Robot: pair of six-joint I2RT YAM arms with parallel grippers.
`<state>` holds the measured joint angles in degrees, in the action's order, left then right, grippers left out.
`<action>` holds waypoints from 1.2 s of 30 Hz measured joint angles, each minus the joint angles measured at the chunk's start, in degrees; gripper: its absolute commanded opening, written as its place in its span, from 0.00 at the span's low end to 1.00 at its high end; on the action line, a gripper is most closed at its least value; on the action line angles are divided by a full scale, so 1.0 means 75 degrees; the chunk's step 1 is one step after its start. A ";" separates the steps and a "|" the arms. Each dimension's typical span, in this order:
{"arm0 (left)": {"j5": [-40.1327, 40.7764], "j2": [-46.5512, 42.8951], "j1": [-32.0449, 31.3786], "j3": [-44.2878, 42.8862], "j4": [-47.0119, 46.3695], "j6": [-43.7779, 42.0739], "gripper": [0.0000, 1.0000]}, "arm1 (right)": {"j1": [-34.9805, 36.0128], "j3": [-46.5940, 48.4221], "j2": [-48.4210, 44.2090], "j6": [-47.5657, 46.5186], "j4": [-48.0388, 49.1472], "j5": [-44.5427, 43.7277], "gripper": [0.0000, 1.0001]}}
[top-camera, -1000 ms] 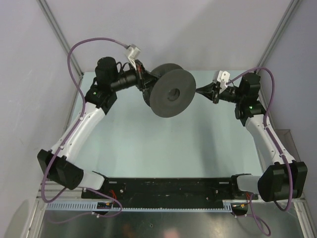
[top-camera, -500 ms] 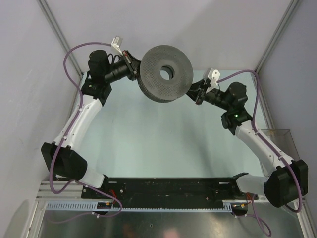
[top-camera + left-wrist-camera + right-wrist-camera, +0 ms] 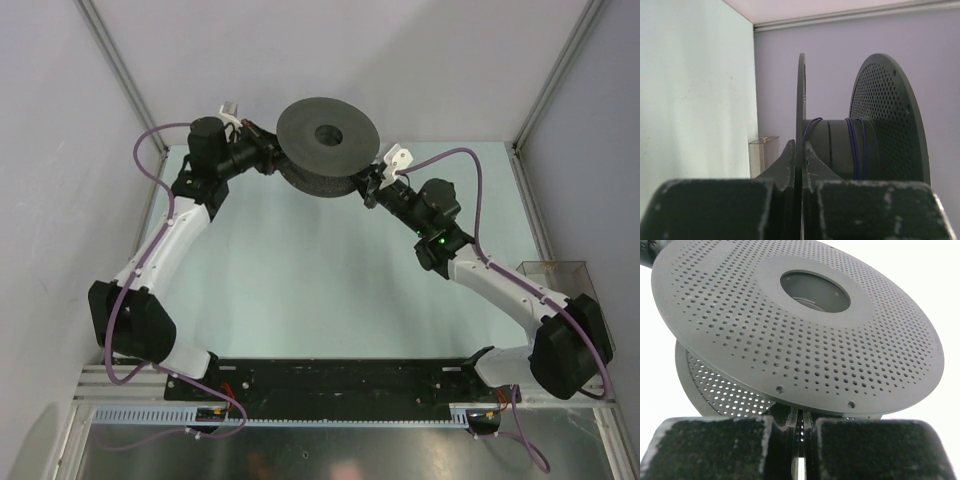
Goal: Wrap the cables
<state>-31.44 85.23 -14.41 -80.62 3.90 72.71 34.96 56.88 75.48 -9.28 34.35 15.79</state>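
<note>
Setting: a robotics laboratory test cell. Indicators:
- Two white-and-black robot arms [image 3: 170, 240] are bolted to a black base rail [image 3: 340, 375] at the bottom of the frame.
- A pale-teal desk [image 3: 300, 280] is enclosed by plain grey panels [image 3: 420, 60].
- The panels are framed by aluminium struts [image 3: 112, 60] at upper left and upper right.
- Purple cables [image 3: 452, 150] are routed along the arms.

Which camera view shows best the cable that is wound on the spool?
The left wrist view: thin dark turns of cable lie around the spool core between the flanges. The top external view shows only the spool's top flange and hole; the right wrist view shows perforated flanges, no cable.
</note>
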 measured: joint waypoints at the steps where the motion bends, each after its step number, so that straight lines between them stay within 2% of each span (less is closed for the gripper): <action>1: 0.0102 0.0012 -0.0003 0.0125 0.0003 0.0070 0.00 | 0.0023 -0.0035 0.0061 -0.0125 0.0000 -0.0079 0.00; 12: 0.0766 0.0096 -0.0152 0.0752 -0.0090 0.0490 0.00 | 0.0230 -0.0137 0.0408 -0.1737 -0.0035 -0.0664 0.00; 22: 0.1244 0.0102 -0.0423 0.0935 -0.0286 0.0659 0.00 | 0.0233 -0.0146 0.0408 -0.3325 -0.0204 -0.0656 0.00; 36: 0.1434 0.0184 -0.0557 0.0956 -0.0219 0.0644 0.00 | 0.0230 -0.0233 0.0411 -0.3891 -0.0405 -0.0632 0.00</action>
<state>-20.69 86.61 -18.59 -73.45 2.26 77.54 36.69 55.13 78.56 -38.46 31.31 11.05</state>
